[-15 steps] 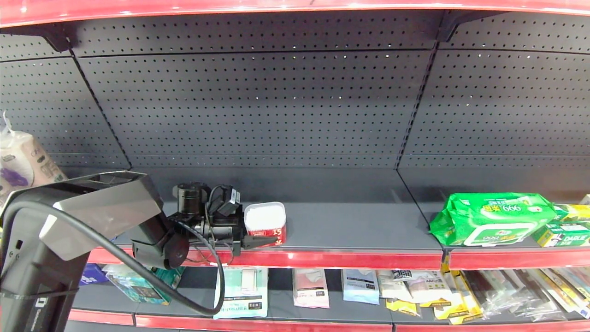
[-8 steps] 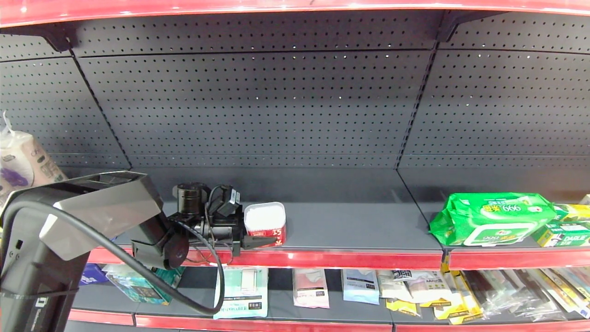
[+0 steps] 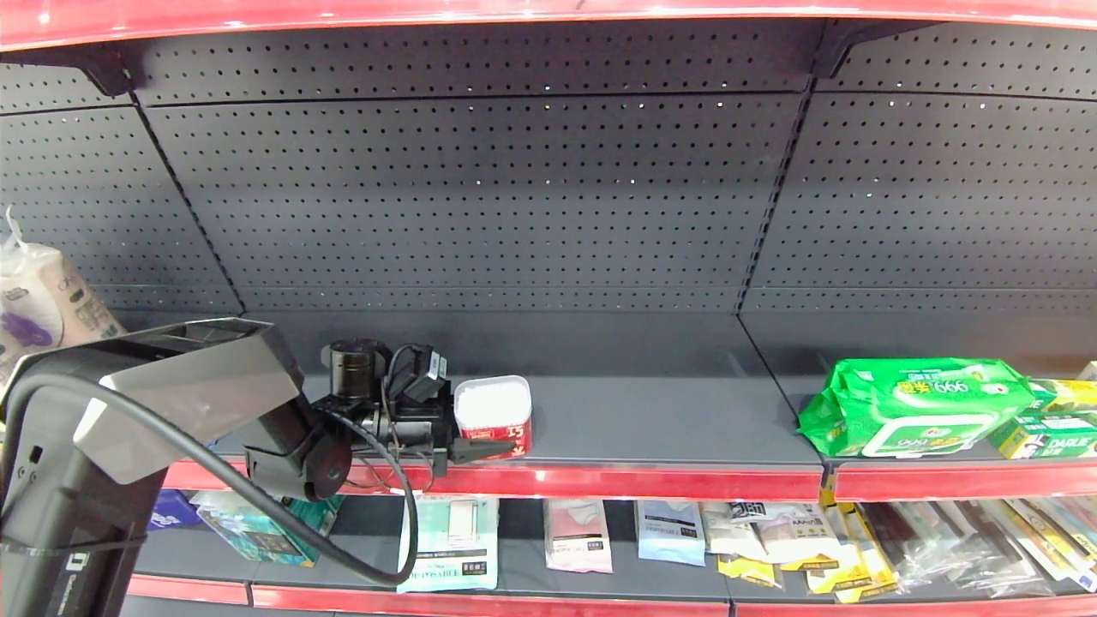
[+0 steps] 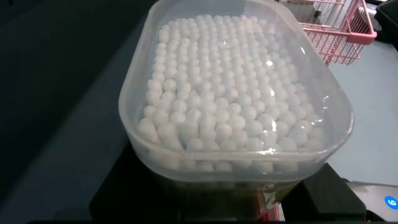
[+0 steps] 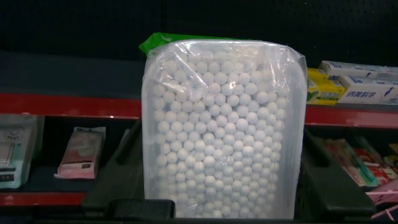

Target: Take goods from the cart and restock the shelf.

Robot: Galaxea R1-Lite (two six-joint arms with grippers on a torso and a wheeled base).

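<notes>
Left hand (image 3: 495,435) clamped on tub of white beads (image 3: 492,399), one finger along tub's near side, other hidden behind. Tub low on shelf (image 3: 651,420), about 7 o'clock from head-view centre, just behind red front lip (image 3: 651,482). Probably placed near edge so hand can let go and back straight out. Base looks seated on board; contact not certain.

Right hand (image 5: 221,171) closed on bag of white beads (image 5: 224,106), bag upright between fingers, facing shelf, likely next item to stock.

Green wipes pack (image 3: 917,403) at 4 o'clock, well apart from tub.
</notes>
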